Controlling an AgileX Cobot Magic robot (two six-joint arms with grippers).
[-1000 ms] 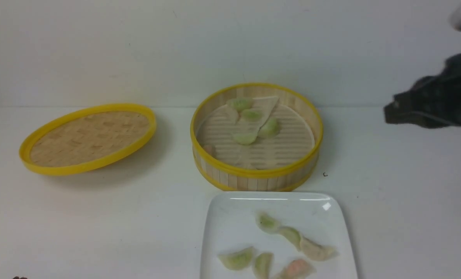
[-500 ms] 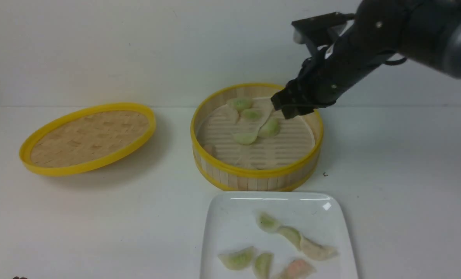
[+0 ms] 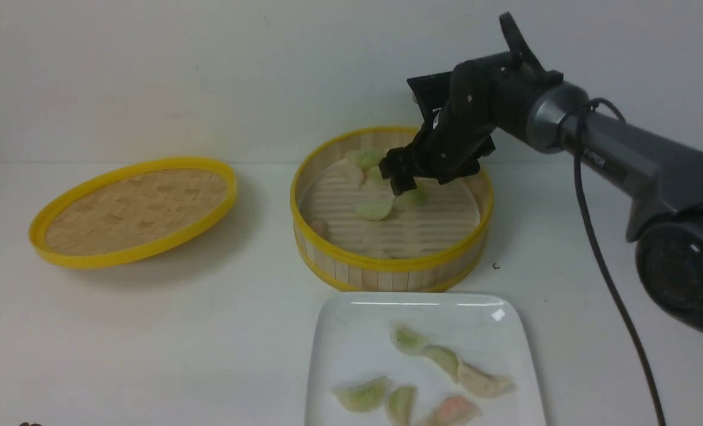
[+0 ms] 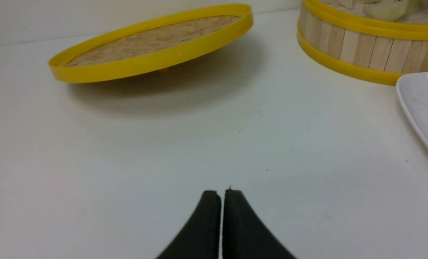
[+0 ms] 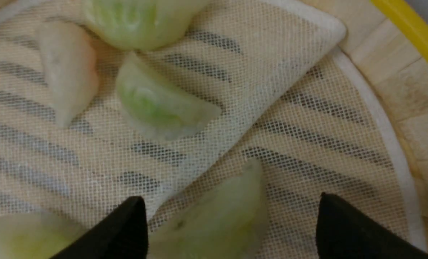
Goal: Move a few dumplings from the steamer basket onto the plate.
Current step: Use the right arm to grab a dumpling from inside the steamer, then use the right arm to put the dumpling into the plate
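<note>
The steamer basket (image 3: pixel 391 269) stands at the table's middle with several pale green dumplings (image 3: pixel 375 210) on a mesh liner. My right gripper (image 3: pixel 413 180) is inside the basket, open, with its fingers on either side of a pale green dumpling (image 5: pixel 217 219). More dumplings (image 5: pixel 156 106) lie just beyond it. The white plate (image 3: pixel 351 331) sits in front of the basket and holds several dumplings (image 3: pixel 363 395). My left gripper (image 4: pixel 221 192) is shut and empty, low over bare table. The basket (image 4: pixel 357 46) and the plate's edge (image 4: pixel 415 108) also show in the left wrist view.
The shallow woven lid with a yellow rim (image 3: pixel 135 210) lies tilted on the table left of the basket; it also shows in the left wrist view (image 4: pixel 152 46). A white wall runs behind the table. The right arm's cable (image 3: pixel 599 254) hangs over the table's right side.
My right arm has swung in from the far right and come down into the basket, ending over a green dumpling. The dumplings, the plate and my left gripper have not moved.
</note>
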